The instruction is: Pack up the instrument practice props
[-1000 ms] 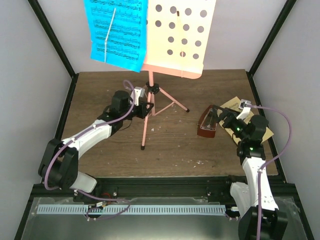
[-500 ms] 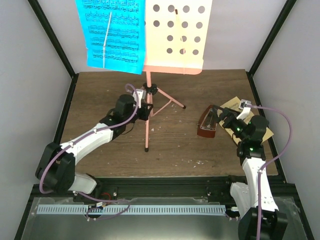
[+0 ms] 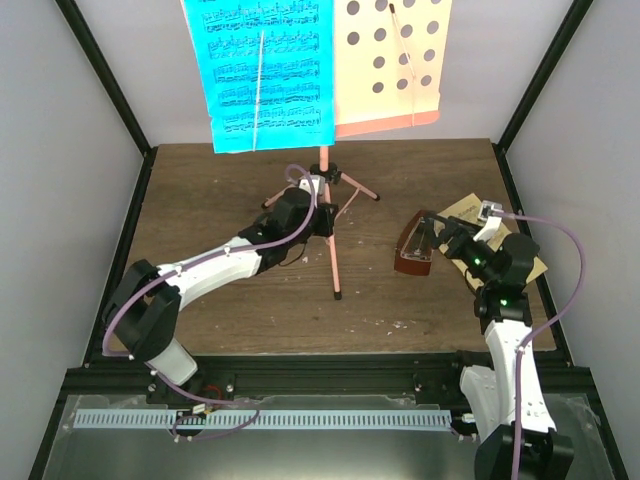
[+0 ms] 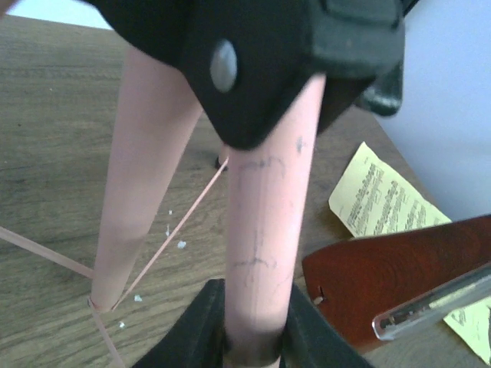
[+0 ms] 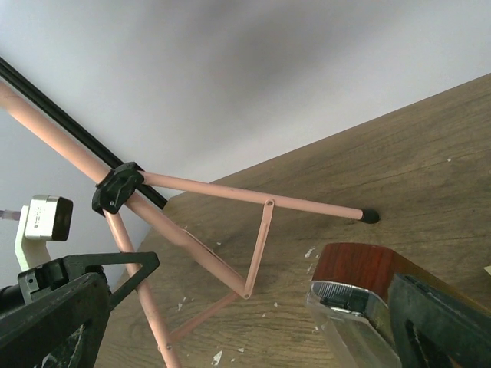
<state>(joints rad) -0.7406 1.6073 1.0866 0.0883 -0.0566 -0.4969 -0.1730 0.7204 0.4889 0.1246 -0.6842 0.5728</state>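
Note:
The pink music stand [image 3: 390, 60] rises at the back, with a blue sheet-music page [image 3: 265, 75] on the left of its hole-dotted desk. My left gripper [image 3: 322, 220] is shut on one pink tube of the stand [image 4: 265, 253], just below the black hub [image 4: 253, 69]. The reddish-brown metronome [image 3: 413, 250] with its clear cover [image 5: 345, 307] stands at the right. My right gripper [image 3: 442, 235] is open, its wide-spread jaws either side of the metronome [image 5: 357, 280], the far-left finger [image 5: 46, 322] well apart from it. A yellow page [image 4: 383, 203] lies flat to the right of the metronome.
The stand's legs [image 5: 230, 192] spread over the wooden table [image 3: 200, 190], one black foot [image 5: 370, 217] close to the metronome. White crumbs [image 3: 395, 323] dot the table. Black frame posts [image 3: 105, 75] and pale walls close in both sides.
My left gripper has swung right with the stand in it. The desk and blue page have moved right and turned. The right arm and metronome have stayed still.

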